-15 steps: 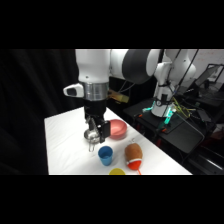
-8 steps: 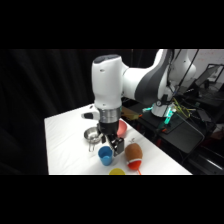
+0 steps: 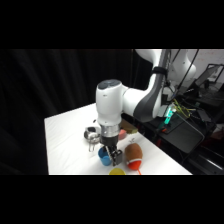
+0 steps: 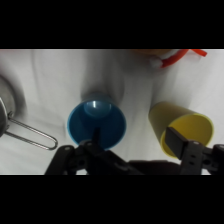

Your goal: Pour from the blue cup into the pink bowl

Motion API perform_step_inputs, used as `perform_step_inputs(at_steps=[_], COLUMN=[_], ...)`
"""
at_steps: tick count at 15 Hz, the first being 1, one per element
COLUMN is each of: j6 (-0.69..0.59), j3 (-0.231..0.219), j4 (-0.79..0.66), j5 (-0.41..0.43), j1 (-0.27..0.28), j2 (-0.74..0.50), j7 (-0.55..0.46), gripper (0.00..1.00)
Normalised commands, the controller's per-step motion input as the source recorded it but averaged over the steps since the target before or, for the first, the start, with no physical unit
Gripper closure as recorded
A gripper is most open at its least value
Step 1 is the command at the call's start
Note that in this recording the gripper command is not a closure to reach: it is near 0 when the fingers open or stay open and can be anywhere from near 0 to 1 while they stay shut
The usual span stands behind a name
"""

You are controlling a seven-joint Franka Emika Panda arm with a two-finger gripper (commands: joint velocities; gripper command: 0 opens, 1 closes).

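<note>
Gripper (image 3: 114,159) state: it is spread wide open.

Side view: your arm is reaching down over the near part of the white table (image 3: 67,137), and its black gripper is hanging just above the blue cup (image 3: 104,158), which is standing upright by the near edge. Left of and beyond the cup, a small metal bowl (image 3: 91,134) is sitting. Right of the cup, an orange-and-red object (image 3: 132,155) is lying, and a yellow cup (image 3: 117,171) is showing at the near edge. Only a sliver of the pink bowl (image 3: 122,134) is showing behind your arm.

Wrist view: you are looking straight into the blue cup (image 4: 96,124), centred just above the gripper's (image 4: 135,160) black linkage. The yellow cup (image 4: 181,128) is standing upright at right; the metal bowl's wire handle (image 4: 32,136) is at left.
</note>
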Motion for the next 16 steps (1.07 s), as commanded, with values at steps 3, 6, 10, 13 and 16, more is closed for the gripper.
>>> perform_step_inputs(at_steps=[3,6,10,13,16], j6=[0.21,0.12,0.0,-0.16,-0.41], j3=[-0.135,-0.128,-0.128,-0.121,-0.025], j4=[0.1,0.08,0.07,0.09,0.12], j5=[-0.032,-0.034,-0.061,-0.065,0.052], j1=[0.104,0.113,0.101,0.073,-0.028], j2=[0.18,0.08,-0.01,-0.04,-0.09], j7=[0.12,0.12,0.1,0.1,0.08], gripper=[0.0,1.0,1.0,0.58,0.04])
